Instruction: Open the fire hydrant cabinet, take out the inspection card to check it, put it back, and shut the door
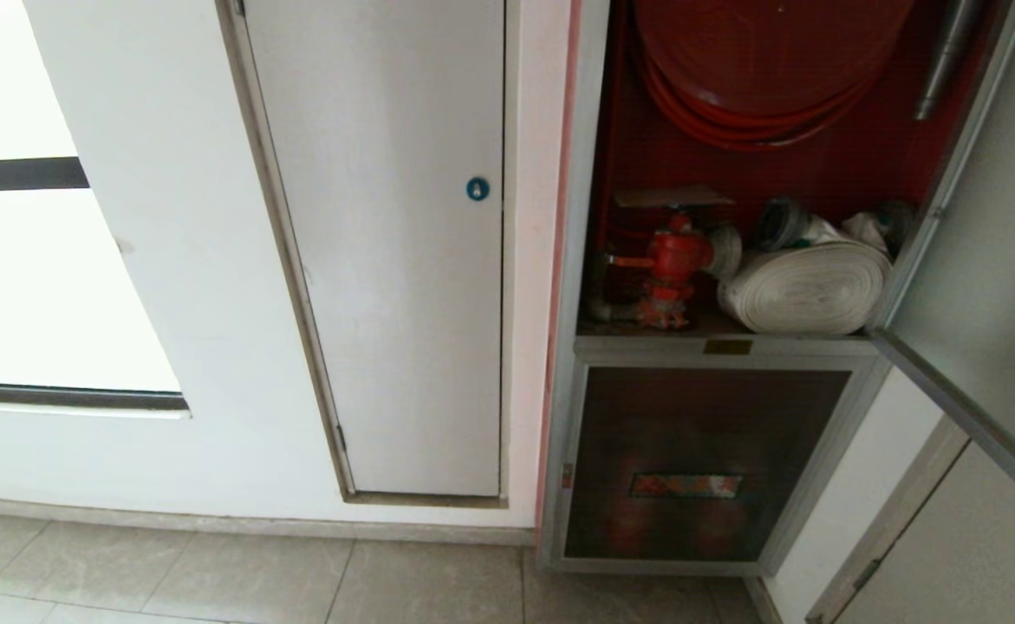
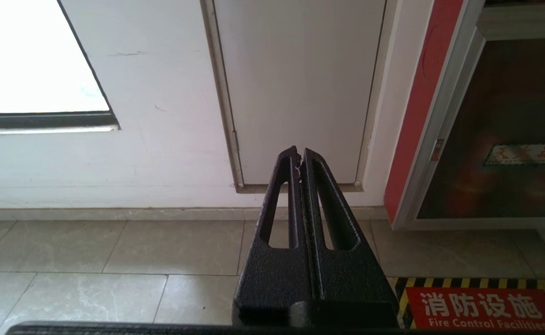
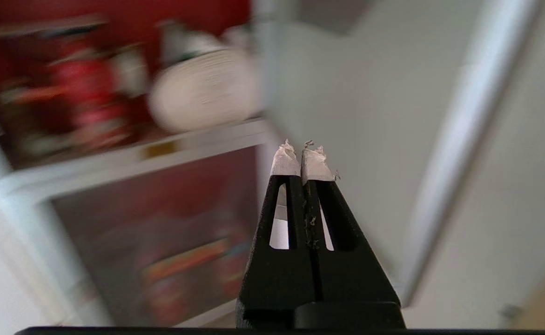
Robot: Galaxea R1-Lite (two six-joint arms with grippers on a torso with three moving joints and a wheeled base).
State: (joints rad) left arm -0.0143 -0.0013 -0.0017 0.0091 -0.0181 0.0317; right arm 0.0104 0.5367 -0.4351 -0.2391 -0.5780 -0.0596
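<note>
The fire hydrant cabinet (image 1: 572, 260) stands open, its red inside showing. Its door (image 1: 984, 286) is swung out to the right, and I see its pale inner face. A thin flat sheet (image 1: 672, 198) lies on top of the red valve (image 1: 676, 260); it looks like the inspection card, but its print cannot be read. My right gripper (image 3: 302, 151) is shut and holds nothing. Its taped tips point at the door's inner face (image 3: 346, 116), just right of the cabinet shelf. My left gripper (image 2: 299, 156) is shut and parked low, facing the wall. Neither arm shows in the head view.
A white panel with a blue round lock (image 1: 478, 189) sits left of the cabinet. Inside are a red hose reel (image 1: 758, 69) and a rolled white hose (image 1: 806, 290). Below is a dark panel with a red label (image 1: 685, 485). A red floor sign (image 2: 481, 309) lies in front.
</note>
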